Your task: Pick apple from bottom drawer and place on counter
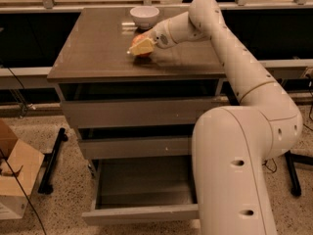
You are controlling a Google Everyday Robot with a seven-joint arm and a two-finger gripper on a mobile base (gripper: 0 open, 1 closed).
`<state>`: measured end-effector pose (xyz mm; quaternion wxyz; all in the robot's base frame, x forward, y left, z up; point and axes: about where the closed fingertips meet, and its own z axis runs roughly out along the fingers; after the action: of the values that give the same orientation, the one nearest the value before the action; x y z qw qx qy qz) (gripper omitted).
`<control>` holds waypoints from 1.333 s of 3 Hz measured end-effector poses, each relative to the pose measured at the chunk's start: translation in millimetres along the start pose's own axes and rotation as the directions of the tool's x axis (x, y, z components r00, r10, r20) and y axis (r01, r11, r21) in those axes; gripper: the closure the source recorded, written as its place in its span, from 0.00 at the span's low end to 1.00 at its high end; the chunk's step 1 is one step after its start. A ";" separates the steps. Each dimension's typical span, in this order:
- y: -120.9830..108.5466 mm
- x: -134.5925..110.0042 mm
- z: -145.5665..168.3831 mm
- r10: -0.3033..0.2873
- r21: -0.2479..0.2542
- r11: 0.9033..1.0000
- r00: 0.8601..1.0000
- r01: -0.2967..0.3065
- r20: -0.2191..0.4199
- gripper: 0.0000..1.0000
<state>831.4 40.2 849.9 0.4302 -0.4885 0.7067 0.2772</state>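
Observation:
My gripper [142,47] is over the middle of the counter [93,53], reaching in from the right. It is opening around the apple [138,38], whose red skin shows above and below the yellowish fingers [143,46]. The apple sits at or just above the counter's surface; I cannot tell whether it touches. The bottom drawer [142,214] is pulled open at the base of the cabinet, and its tray is empty.
A white bowl [144,15] stands at the back of the counter, just behind the gripper. The two upper drawers [137,112] are closed. My own arm and base [234,170] fill the right foreground. A cardboard box [14,175] sits on the floor at left.

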 end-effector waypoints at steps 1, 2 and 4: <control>0.2 9.5 -0.7 0.034 -0.013 0.999 0.999 -0.034 -0.031 0.61; 0.1 6.3 -2.4 0.034 -0.013 0.999 0.999 -0.034 -0.031 0.38; 0.1 5.5 -2.8 0.034 -0.013 0.999 0.999 -0.034 -0.032 0.00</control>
<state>829.5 35.5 846.4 0.4109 -0.4837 0.7196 0.2817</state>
